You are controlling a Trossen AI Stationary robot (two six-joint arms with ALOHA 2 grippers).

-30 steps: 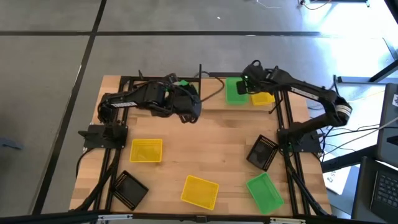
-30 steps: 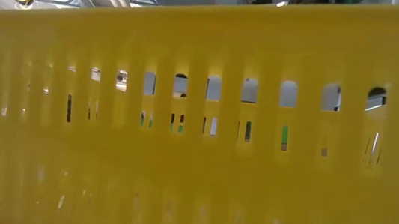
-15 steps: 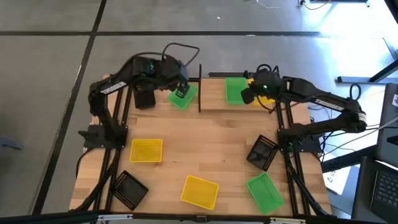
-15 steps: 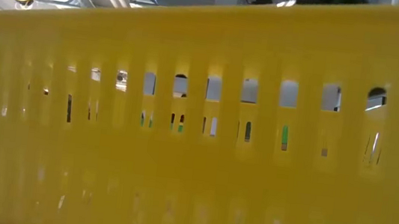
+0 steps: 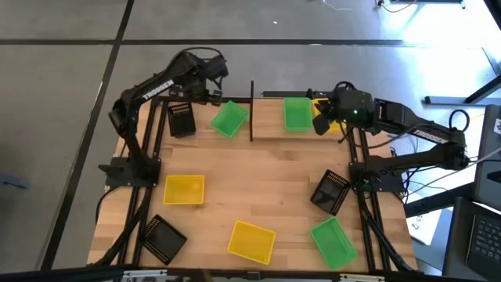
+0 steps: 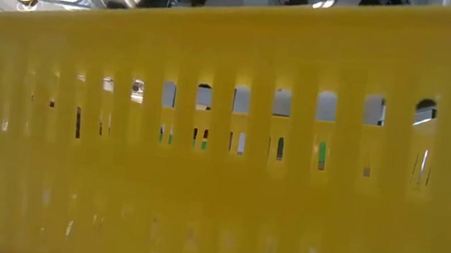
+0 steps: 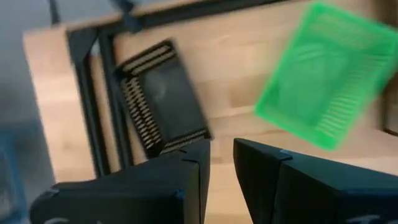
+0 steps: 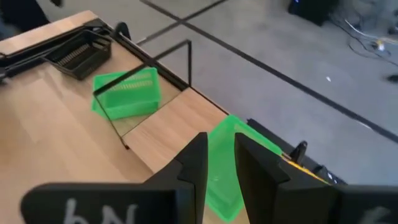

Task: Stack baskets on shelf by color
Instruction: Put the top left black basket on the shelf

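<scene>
Even, bright overhead light across the desk [image 5: 258, 188], soft short shadows, ceiling lamps glaring beyond a yellow basket [image 6: 221, 169] that fills the low view, close and soft-focused, left wrist view smeared by motion blur, green basket [image 7: 323, 74] streaked, right wrist view slightly soft

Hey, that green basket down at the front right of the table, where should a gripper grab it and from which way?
Best guess: come straight down from above and pinch one long side wall of the green basket, one finger inside, one outside. It lies flat, open side up and turned at an angle, with bare table around it. The right gripper is on that side.
</scene>
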